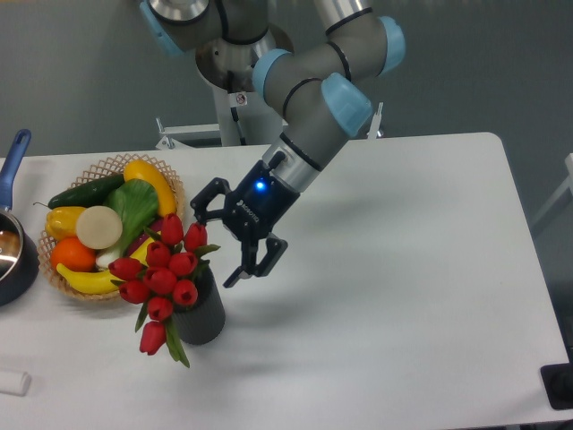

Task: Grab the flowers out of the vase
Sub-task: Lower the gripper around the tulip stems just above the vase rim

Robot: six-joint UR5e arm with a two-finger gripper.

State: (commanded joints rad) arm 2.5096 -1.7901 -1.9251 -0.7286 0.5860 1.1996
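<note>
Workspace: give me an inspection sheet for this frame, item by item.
Surface: white table, bare on its right half.
Job's things: red tulip flowers stand in the dark ribbed vase, leaning left, near the front left.
Clutter: wicker basket of fruit and vegetables behind the vase; dark saucepan with blue handle at the left edge; small white object at the front left corner.
Grippers: gripper open, just right of the flower heads, holding nothing.
Cables: nothing seen.
Surroundings: grey wall; robot base behind the table; dark object at the lower right edge.
</note>
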